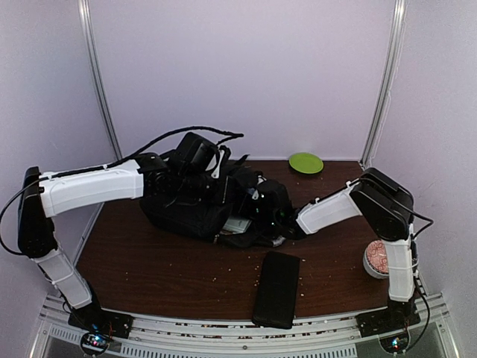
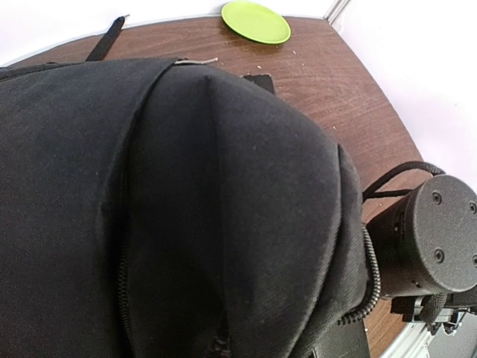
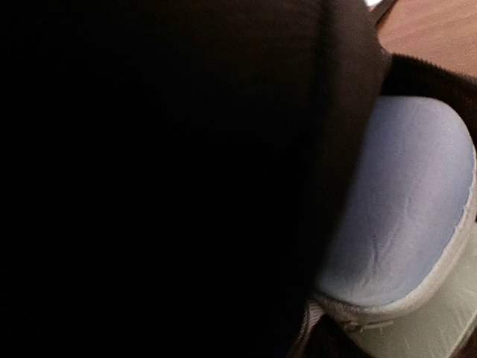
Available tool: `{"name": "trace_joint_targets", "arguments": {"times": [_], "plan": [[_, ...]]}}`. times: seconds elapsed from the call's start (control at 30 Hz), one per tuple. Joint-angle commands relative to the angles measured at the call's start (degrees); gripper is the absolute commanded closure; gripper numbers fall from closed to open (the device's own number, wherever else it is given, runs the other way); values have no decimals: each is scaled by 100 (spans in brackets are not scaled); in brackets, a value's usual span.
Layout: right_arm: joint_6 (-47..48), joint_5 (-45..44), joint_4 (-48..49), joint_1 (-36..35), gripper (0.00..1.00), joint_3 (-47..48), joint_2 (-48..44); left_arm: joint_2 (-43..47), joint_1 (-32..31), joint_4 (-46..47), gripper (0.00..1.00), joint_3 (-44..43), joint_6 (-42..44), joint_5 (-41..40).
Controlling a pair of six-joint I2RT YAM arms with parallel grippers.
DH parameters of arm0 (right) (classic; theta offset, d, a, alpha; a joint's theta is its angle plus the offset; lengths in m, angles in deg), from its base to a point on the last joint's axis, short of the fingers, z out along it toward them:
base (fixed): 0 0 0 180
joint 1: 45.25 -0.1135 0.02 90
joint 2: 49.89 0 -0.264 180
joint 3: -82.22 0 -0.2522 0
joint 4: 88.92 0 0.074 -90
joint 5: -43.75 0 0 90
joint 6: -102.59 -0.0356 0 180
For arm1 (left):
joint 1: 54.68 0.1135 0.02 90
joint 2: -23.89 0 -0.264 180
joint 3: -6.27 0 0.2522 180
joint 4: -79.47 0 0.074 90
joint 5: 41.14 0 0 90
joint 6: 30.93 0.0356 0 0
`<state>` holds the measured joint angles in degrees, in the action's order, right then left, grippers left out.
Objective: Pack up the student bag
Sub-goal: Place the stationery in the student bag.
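Note:
The student bag (image 1: 195, 203), large, black and soft, lies mid-table with its strap trailing to the back. My left gripper (image 1: 165, 173) sits on the bag's upper left. In the left wrist view the black fabric (image 2: 186, 209) fills the picture, drawn into a ridge toward the camera, and the fingers are hidden under it. My right gripper (image 1: 277, 212) is pushed into the bag's right side. The right wrist view is almost all dark bag interior. A pale blue-grey padded thing (image 3: 410, 201) with a stitched rim shows at its right. No fingers show there.
A slim flat black case (image 1: 277, 288) lies at the near edge. A green plate (image 1: 305, 162) sits at the back right and a patterned cup (image 1: 376, 258) stands by the right arm's base. Crumbs dot the brown table (image 1: 149, 261).

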<state>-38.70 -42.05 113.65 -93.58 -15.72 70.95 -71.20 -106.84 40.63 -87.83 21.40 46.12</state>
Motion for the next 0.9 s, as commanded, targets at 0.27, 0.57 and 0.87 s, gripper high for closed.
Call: {"name": "trace_joint_targets", "arguments": {"times": [0.27, 0.57, 0.87], "plan": [[223, 1356, -62, -62, 17, -1033, -1793, 566, 190, 859, 100, 393, -223, -71], [724, 2036, -1484, -84, 6, -1523, -2980, 957, 672, 352, 100, 534, 34, -904], [1428, 1324, -2685, -54, 7, -2414, -4594, 1764, 1317, -207, 100, 1410, 85, -1576]]}}
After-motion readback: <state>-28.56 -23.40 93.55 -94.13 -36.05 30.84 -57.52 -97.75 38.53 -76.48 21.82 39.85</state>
